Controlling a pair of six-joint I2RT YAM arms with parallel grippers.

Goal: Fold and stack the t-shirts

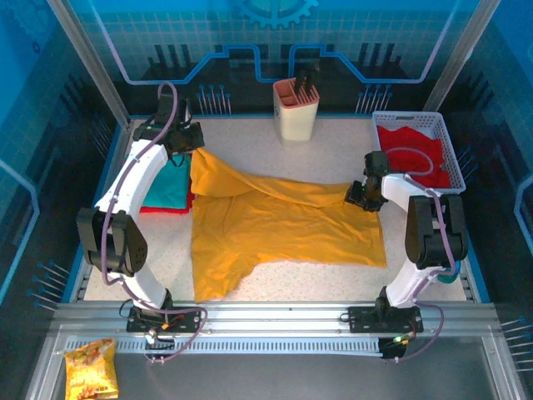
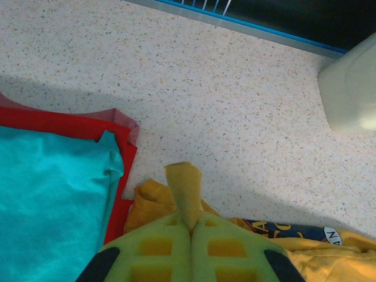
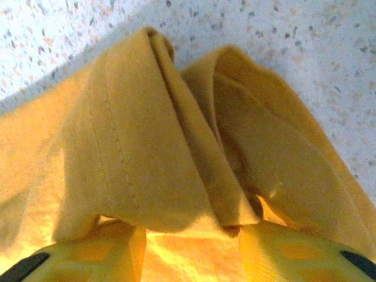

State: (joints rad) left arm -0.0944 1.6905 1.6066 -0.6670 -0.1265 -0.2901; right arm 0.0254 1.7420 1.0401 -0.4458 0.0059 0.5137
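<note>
Yellow shirt (image 1: 283, 225): big, soft, wrinkled, spread out left of the white basket (image 1: 408, 116).
Print (image 2: 291, 230): dark, letters partly hidden.
Left gripper (image 2: 191, 229): pinching a shirt corner.
Right gripper (image 3: 188, 241): closing on a shirt fold beside the basket.

One mustard t-shirt (image 1: 283, 225), one teal t-shirt (image 1: 171, 185), one red t-shirt (image 2: 59, 123), one red cloth (image 1: 408, 146), one snack bag (image 1: 92, 369).

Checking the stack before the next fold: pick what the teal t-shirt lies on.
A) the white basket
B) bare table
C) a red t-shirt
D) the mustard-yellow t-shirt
C: the red t-shirt shows as edges under the teal t-shirt, beside the mustard-yellow t-shirt.
</note>
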